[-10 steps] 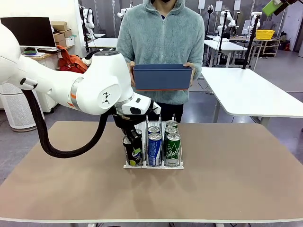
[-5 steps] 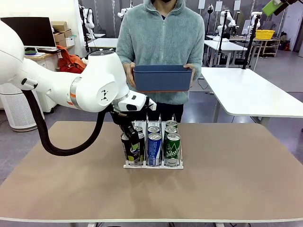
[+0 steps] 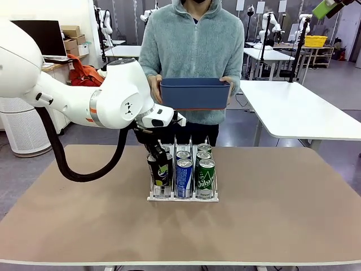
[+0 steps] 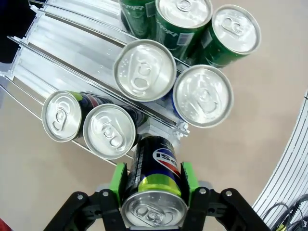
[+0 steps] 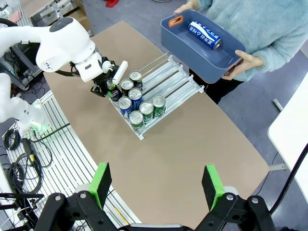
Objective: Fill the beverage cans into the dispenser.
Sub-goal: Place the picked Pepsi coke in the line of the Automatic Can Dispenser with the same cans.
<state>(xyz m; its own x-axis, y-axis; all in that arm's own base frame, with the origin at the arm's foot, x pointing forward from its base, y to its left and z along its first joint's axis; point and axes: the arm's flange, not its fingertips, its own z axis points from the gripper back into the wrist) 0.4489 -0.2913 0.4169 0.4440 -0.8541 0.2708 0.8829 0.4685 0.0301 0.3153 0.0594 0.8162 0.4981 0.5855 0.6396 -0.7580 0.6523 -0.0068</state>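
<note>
Left fingers (image 4: 119, 180) pinched dark can (image 4: 154, 166) by its sides near top, upright over front end of rack (image 4: 72, 53), left lane. I judged can light, thin-walled, slick; side grip, gentle squeeze. Left arm bent over rack's left side, wrist down. Right fingers (image 5: 102, 179) spread wide, high above rack.

Green can (image 4: 138, 15) half beyond top edge

Left arm (image 3: 113, 101) bends low mid-table, left fingers (image 4: 118, 180) clamped; right fingers (image 5: 102, 179) spread wide.
</note>
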